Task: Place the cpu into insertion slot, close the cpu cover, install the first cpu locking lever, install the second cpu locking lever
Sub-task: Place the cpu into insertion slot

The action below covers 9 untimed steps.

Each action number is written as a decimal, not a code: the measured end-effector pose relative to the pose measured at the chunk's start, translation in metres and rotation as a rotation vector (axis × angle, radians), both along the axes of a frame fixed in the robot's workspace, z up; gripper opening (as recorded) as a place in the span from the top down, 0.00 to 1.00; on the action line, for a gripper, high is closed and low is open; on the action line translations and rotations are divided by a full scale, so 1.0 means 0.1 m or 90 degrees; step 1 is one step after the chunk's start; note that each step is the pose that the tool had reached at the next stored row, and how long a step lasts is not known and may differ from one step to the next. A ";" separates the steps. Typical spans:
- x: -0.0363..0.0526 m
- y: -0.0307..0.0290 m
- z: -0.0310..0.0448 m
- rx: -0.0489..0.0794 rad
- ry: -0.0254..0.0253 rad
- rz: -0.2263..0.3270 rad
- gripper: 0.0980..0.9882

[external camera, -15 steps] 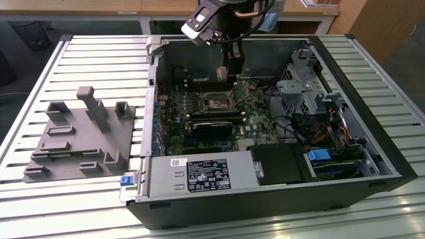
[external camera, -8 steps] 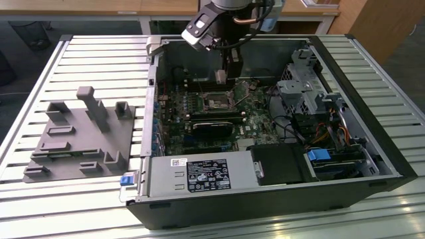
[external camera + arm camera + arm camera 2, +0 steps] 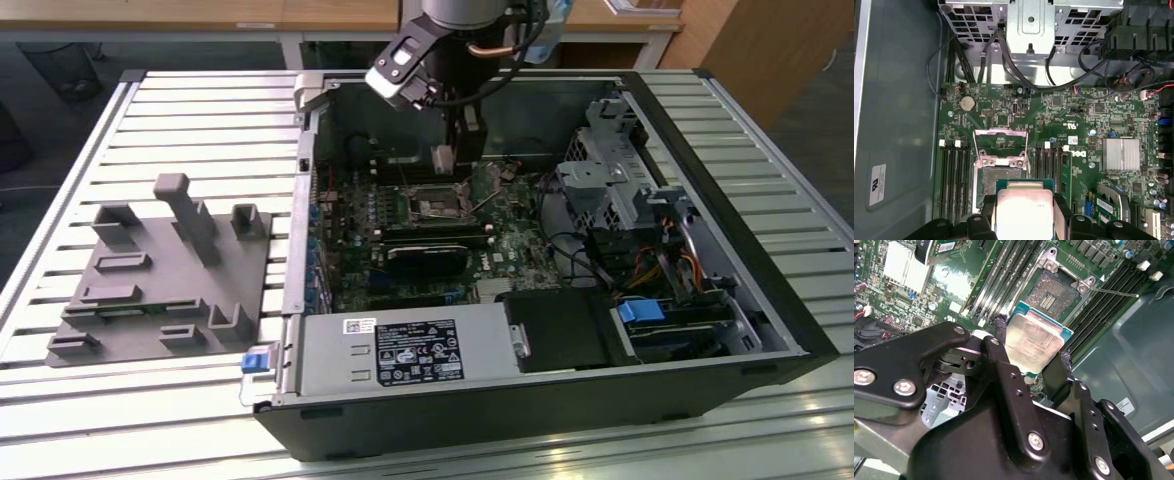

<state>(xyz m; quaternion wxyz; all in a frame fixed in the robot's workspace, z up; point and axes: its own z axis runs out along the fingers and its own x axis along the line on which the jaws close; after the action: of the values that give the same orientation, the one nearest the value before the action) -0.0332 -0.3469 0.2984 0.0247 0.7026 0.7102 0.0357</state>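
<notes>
The gripper [image 3: 1032, 341] is matt black, dotted with silver screws [image 3: 1035, 441]. The cpu [image 3: 1035, 344] it grips has a silver-grey top with a teal-green edge. Just beyond the gripper, the slot [image 3: 1056, 292] is dark with a grey metal rim, set in a green board [image 3: 954, 290] speckled with small parts. The cover [image 3: 1001, 145] past the slot is bare grey metal. Black memory slots [image 3: 954, 170] with white latches run on both sides. The case wall [image 3: 1124, 365] beside the gripper is dull blue-grey.

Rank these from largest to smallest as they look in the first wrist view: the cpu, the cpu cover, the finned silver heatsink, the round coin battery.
1. cpu, though it sits nearest the camera, which enlarges it.
2. cpu cover, close behind.
3. silver heatsink.
4. coin battery.
</notes>
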 end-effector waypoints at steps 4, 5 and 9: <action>0.000 0.001 -0.025 -0.001 0.0000 0.000 0.50; 0.000 0.001 -0.032 -0.002 0.0000 0.000 0.50; 0.000 0.002 -0.057 -0.003 0.0000 0.000 0.50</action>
<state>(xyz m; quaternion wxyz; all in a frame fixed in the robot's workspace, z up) -0.0332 -0.3467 0.2927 0.0264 0.7024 0.7105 0.0339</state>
